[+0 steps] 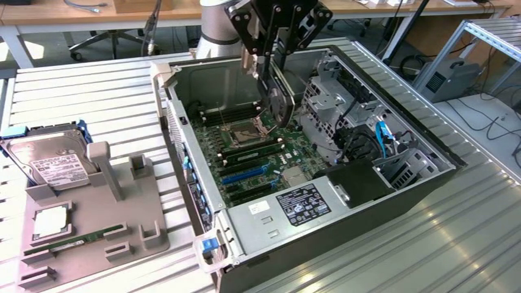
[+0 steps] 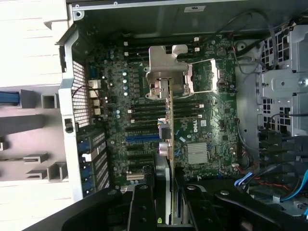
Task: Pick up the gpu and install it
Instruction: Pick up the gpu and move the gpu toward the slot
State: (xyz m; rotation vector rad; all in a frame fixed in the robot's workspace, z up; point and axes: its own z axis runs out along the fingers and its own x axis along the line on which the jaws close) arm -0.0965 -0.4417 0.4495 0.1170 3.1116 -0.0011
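The gpu [image 1: 279, 101] hangs on edge over the open computer case [image 1: 391, 201], above the motherboard [image 1: 262, 160], dark face toward the exterior view's left. My gripper [image 1: 273, 61] comes down from above and is shut on the card's upper edge. In the wrist view the gpu [image 2: 170, 127] appears edge-on as a thin green strip, its silver end bracket [image 2: 166, 67] at the far end over the CPU socket area. The black fingers [image 2: 143, 202] stand on either side of the card, and the gripper [image 2: 168, 195] clamps it. The card is apart from the blue expansion slots [image 2: 142, 138] below.
A drive cage [image 1: 330, 101] and cables line the case on the exterior view's right, with the power supply [image 1: 305, 204] at the near end. On the exterior view's left, a grey fixture [image 1: 122, 235] holds a hard drive [image 1: 53, 162], a CPU [image 1: 50, 223] and a RAM stick [image 1: 73, 240].
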